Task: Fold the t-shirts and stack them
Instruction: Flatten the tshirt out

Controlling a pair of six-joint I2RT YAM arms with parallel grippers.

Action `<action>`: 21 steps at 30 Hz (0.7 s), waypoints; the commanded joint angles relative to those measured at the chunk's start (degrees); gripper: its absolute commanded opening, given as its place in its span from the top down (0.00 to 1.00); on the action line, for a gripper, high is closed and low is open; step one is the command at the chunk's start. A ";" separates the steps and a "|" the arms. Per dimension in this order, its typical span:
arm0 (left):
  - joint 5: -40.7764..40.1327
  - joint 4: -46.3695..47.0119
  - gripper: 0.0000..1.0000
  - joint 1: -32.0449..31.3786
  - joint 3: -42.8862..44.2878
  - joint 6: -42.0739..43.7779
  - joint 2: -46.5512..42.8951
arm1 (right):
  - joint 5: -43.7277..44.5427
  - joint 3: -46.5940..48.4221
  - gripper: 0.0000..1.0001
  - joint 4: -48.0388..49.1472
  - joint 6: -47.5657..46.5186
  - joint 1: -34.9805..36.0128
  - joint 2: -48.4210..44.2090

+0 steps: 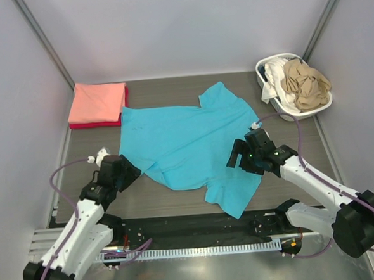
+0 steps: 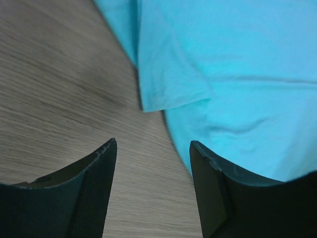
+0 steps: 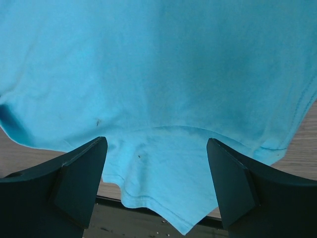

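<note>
1. Grey wood-grain table [image 1: 172,201] between pale walls. I count two arms at the bottom of the top view.
2. Shirts laid out: one. The turquoise t-shirt [image 1: 181,143] is spread flat at centre frame, with one sleeve toward the top and one toward the bottom edge.
3. Shirts folded: two, stacked at upper left. The salmon-pink t-shirt [image 1: 97,101] lies on the red t-shirt [image 1: 97,124], whose edge shows beneath.
4. One white laundry basket [image 1: 303,114] at upper right holds a tan garment [image 1: 307,85] and a white garment [image 1: 275,77], both crumpled.
5. The left gripper [image 1: 133,170] is at the turquoise shirt's lower-left edge. In its wrist view [image 2: 151,148] the fingers stand apart with nothing gripped, one over bare table and one over cloth [image 2: 237,74].
6. The right gripper [image 1: 235,155] is over the shirt's right part. Its wrist view [image 3: 156,144] shows the fingers spread wide above the cloth [image 3: 158,64], which I judge is not clamped.
</note>
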 commanded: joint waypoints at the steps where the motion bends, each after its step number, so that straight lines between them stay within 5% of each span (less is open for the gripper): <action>1: 1.83 11.40 0.39 0.01 -3.78 -0.01 5.89 | 1.62 1.26 0.12 1.29 0.39 0.26 -0.07; 14: 3.94 28.38 0.52 0.62 -5.02 -0.45 27.17 | 2.76 4.87 0.11 2.79 -3.48 0.18 6.53; 21: 2.88 26.19 0.89 0.62 -5.81 -0.45 22.70 | 4.08 5.57 0.11 2.87 -4.45 0.18 7.93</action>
